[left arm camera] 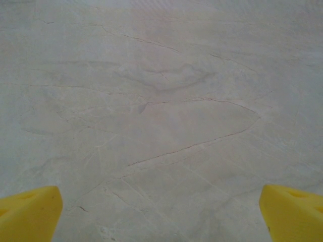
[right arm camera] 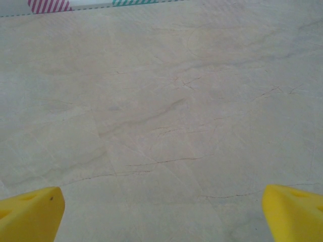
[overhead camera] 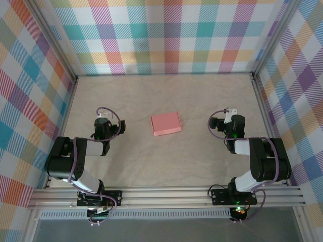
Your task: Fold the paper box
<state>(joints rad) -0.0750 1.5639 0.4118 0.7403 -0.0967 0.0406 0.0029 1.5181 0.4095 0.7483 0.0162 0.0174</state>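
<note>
Centrally, a salmon-pink, flat rectangular paper box [overhead camera: 166,123] is seen lying on the pale beige, faintly creased table [overhead camera: 161,96]. The box is closed up and turned slightly out of square with the table's edges. It is placed between the two arms, about level with their wrists and well apart from both. The black left arm [overhead camera: 81,151] is folded to its left and the black right arm [overhead camera: 252,156] to its right, with bare table on either side of the box. The box is touched by nothing but the table beneath it.

From above, both pairs of jaws are seen directed toward the far multicoloured checked wall [overhead camera: 166,35], so the box lies off to the inner side of each pair rather than ahead of it.

The left jaws are found spread wide and empty. In the left wrist view, one yellow fingertip [left arm camera: 28,214] is set in the lower left corner and its partner in the lower right, with veined, cracked-looking table surface between them. The right jaws are likewise released and empty. In the right wrist view, the yellow fingertips [right arm camera: 30,214] are parted to the two lower corners over bare table, and a thin strip of the checked wall is caught along the upper left edge.
</note>
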